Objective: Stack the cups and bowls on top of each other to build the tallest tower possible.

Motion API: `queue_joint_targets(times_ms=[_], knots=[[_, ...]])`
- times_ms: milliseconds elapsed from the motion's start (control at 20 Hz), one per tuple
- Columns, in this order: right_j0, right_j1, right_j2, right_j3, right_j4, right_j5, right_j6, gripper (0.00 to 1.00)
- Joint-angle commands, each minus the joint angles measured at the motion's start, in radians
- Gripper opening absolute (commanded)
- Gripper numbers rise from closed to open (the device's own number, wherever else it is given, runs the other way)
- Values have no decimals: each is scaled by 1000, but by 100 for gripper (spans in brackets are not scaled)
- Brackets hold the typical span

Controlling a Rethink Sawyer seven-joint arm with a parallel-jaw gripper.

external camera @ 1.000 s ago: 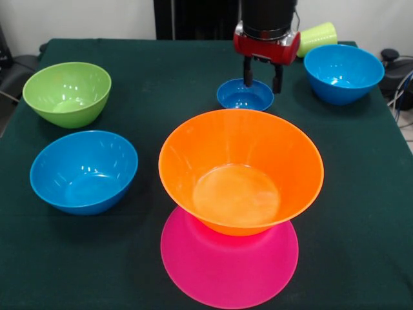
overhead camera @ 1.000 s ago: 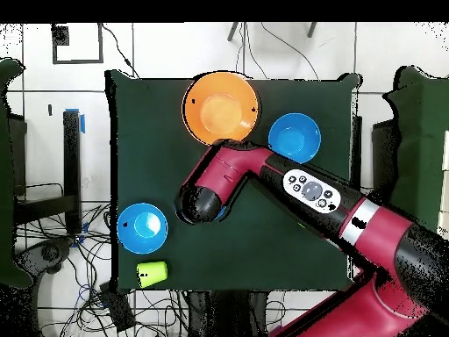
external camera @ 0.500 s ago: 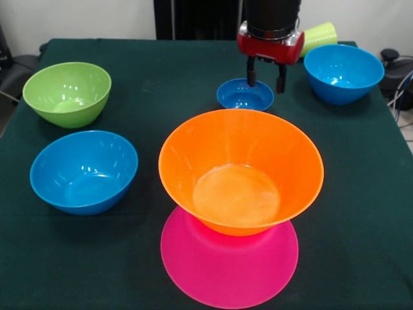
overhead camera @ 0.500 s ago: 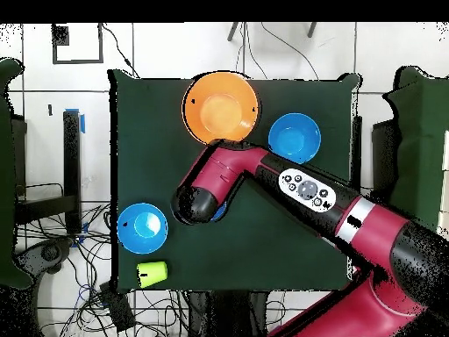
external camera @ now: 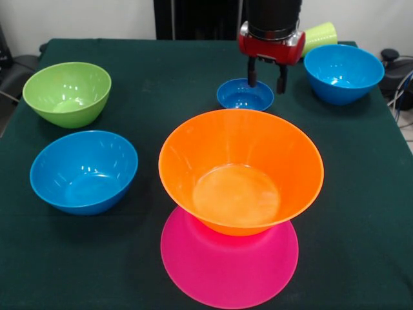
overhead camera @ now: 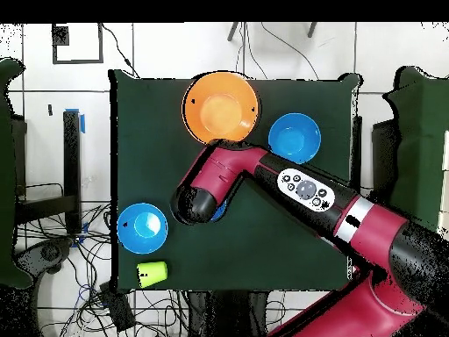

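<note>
Since a second ago the gripper (external camera: 266,82) has hardly moved; the bowls all sit where they were. It hangs just above the right rim of the small dark-blue bowl (external camera: 244,95), its two dark fingers (external camera: 252,74) spread apart and holding nothing. That little bowl rests on the green cloth (external camera: 161,84), apart from the big orange bowl (external camera: 240,170), which stands upright on the upturned big pink bowl (external camera: 229,263) at the near edge. To the left are the green bowl (external camera: 67,93) and a medium blue bowl (external camera: 84,171). Another blue bowl (external camera: 343,73) sits at the far right, with the yellow-green cup (external camera: 318,36) lying on its side just behind it. From overhead the red arm (overhead camera: 289,184) covers the small bowl almost entirely.
</note>
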Motion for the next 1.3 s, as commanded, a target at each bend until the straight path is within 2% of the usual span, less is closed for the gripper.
queue_joint_targets(times_ms=[50, 650, 1300], knots=[[49, 10, -133, 43, -75, 48, -159, 100], [32, 60, -191, 88, -131, -7, -218, 100], [19, 84, -171, 121, -92, 4, -313, 100]])
